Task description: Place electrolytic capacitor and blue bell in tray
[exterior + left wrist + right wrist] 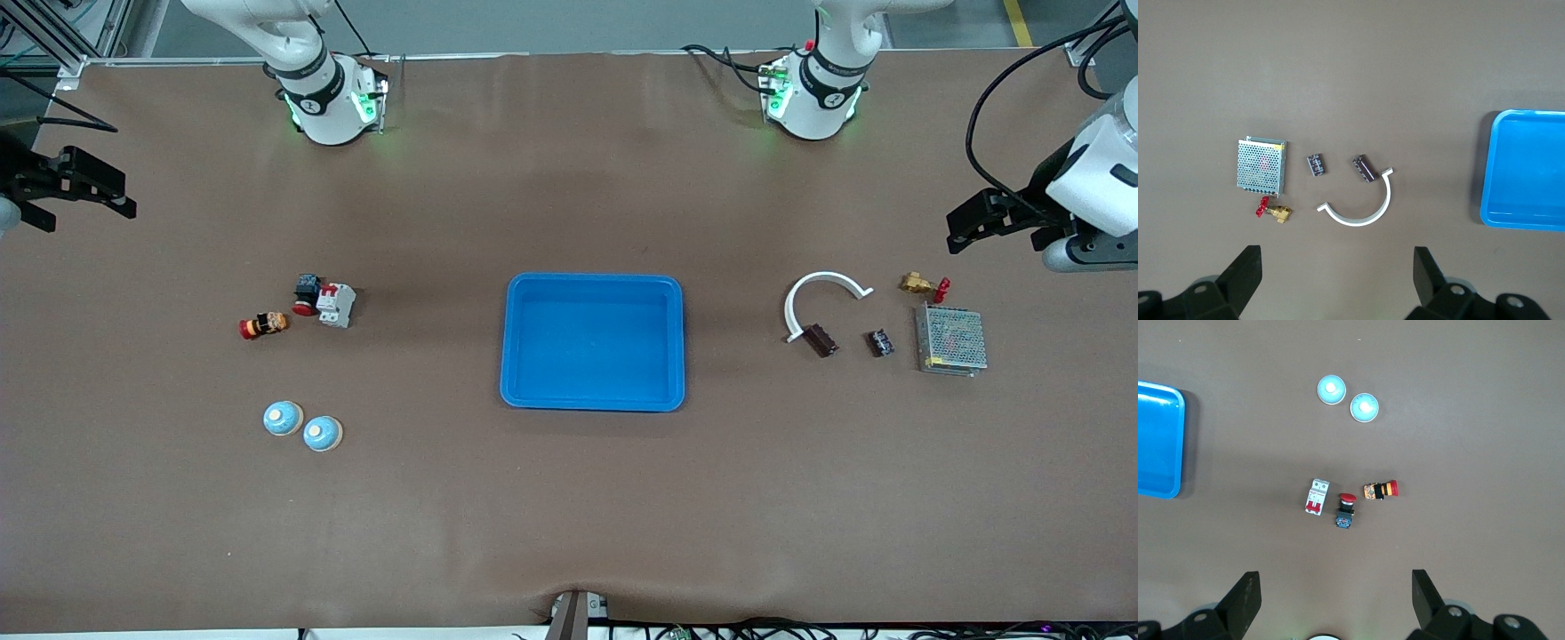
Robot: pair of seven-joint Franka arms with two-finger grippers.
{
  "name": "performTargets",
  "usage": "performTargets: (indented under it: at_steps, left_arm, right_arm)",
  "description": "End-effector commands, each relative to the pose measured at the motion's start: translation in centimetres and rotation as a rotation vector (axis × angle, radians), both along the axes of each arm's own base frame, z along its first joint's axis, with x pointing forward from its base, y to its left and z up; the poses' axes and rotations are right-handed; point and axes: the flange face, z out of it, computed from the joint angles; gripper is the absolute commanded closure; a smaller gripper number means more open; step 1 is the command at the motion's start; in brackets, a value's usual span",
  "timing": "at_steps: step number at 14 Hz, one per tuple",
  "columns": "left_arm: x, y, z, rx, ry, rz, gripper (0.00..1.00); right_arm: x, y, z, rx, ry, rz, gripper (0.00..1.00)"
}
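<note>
Blue tray [593, 283] mid-table, nothing in it; both grippers up and wide open.

Toward the left arm's end: two dark electrolytic capacitors [821, 340] [880, 343] side by side, the first touching one end of a white curved bracket [822, 286], with a metal mesh box [951, 340] and a brass valve [921, 285] nearby. Left gripper [1338, 267] spread wide over bare table near that cluster, holding nothing, well apart from the capacitors. Toward the right arm's end: two blue bells [283, 419] [323, 434], just beside each other, nearer the front camera than a white breaker [337, 305], a red push button [307, 293] and a small orange-red part [264, 325]. Right gripper [1337, 587] likewise wide, holding nothing, well apart from the bells.
</note>
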Motion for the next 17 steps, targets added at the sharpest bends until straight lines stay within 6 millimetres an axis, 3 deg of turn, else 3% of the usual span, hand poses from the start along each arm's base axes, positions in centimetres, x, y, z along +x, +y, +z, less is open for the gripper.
performTargets:
  at_steps: [1,12,14,17]
  left_arm:
    - [-0.1,-0.1,0.4,-0.002,0.007,0.009,0.0]
    - [0.4,1.1,0.1,-0.003,0.01,0.012,0.0]
    - [2.0,1.2,-3.0,-0.002,0.063,0.018,0.0]
    - [2.1,1.6,-3.1,0.015,0.061,0.02,0.0]
  right_arm:
    - [0.0,0.3,0.3,-0.002,0.003,0.0,0.0]
    - [0.0,0.6,0.3,-0.002,-0.002,0.005,0.0]
    - [0.2,1.0,0.3,-0.001,-0.006,0.011,0.0]
    - [1.8,1.7,-1.5,-0.005,-0.009,0.023,0.0]
